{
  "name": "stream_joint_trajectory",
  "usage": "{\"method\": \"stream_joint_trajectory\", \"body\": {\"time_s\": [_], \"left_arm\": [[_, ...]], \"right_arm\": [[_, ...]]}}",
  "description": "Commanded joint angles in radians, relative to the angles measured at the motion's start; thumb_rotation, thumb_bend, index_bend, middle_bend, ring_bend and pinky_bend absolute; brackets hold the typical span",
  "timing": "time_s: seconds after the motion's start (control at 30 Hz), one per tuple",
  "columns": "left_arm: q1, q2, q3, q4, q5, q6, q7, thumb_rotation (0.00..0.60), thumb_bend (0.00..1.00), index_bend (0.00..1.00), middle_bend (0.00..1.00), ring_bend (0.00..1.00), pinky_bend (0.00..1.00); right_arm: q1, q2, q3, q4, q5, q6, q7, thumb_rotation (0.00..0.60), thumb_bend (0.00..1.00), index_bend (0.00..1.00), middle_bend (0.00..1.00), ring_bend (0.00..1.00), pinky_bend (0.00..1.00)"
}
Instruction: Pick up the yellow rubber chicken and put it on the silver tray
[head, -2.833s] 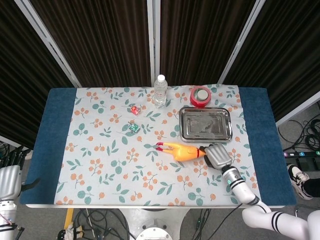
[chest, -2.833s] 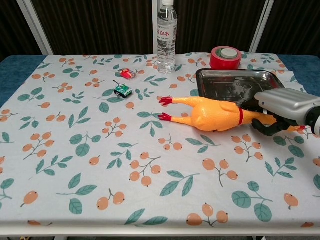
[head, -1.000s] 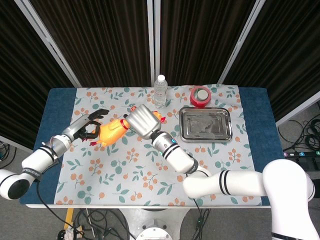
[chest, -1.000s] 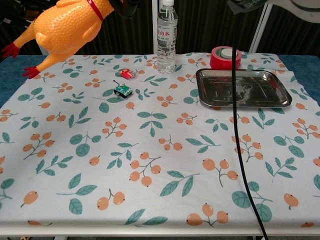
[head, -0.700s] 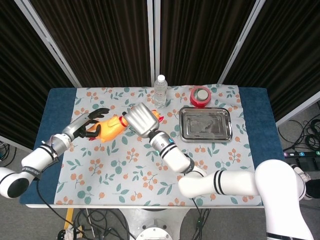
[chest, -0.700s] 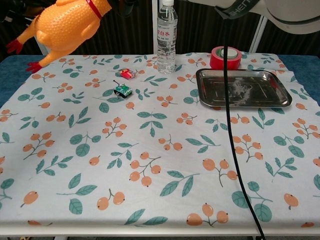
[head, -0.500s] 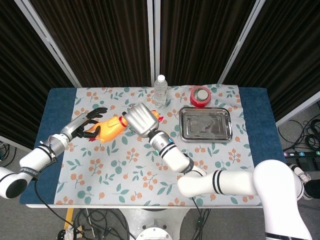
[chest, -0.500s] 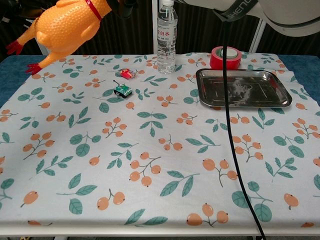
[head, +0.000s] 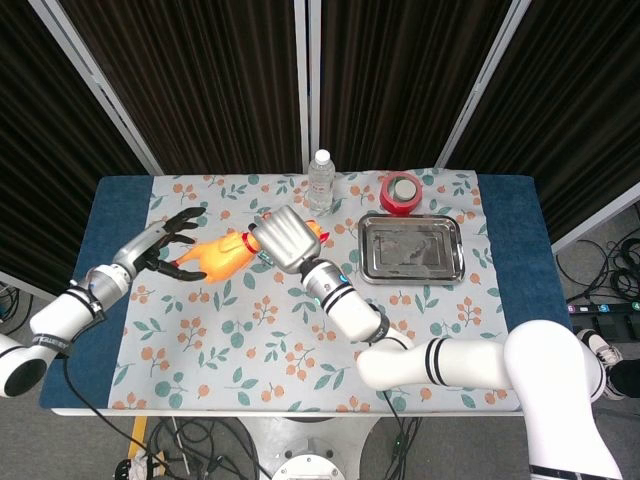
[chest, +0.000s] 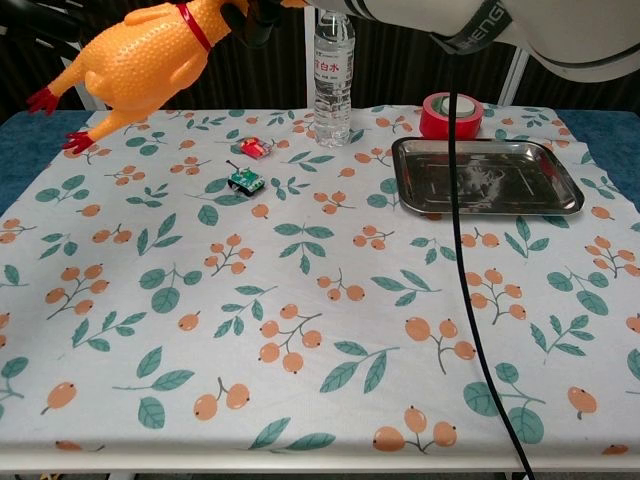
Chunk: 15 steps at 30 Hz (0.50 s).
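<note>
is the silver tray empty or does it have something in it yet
Empty. The silver metal tray shows only bare, reflective metal in both views; the yellow rubber chicken is up in the air, held by the right hand.

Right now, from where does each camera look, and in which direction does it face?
Head view: high above, facing down at the table; both arms show, right hand holding the rubber chicken, left hand open by its feet.
Chest view: low at the near edge, facing across; the right arm shows along the top, the left hand's fingers at the top left.
Shared: chicken, silver tray, water bottle.
</note>
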Motion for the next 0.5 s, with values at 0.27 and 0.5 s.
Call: {"method": "stream_joint_trajectory", "body": {"time_s": [0.27, 0.5], "left_arm": [[-0.098, -0.019, 0.042, 0.017, -0.060, -0.051, 0.069, 0.569, 0.00, 0.10, 0.10, 0.10, 0.20], [-0.152, -0.015, 0.068, 0.032, -0.168, -0.125, 0.115, 0.583, 0.00, 0.14, 0.19, 0.17, 0.25]], "right_arm": [[0.017, -0.012, 0.020, 0.004, 0.025, 0.019, -0.019, 0.600, 0.73, 0.76, 0.70, 0.62, 0.79], [0.027, -0.017, 0.023, -0.004, 0.038, 0.036, -0.043, 0.600, 0.73, 0.76, 0.70, 0.62, 0.79]]}}
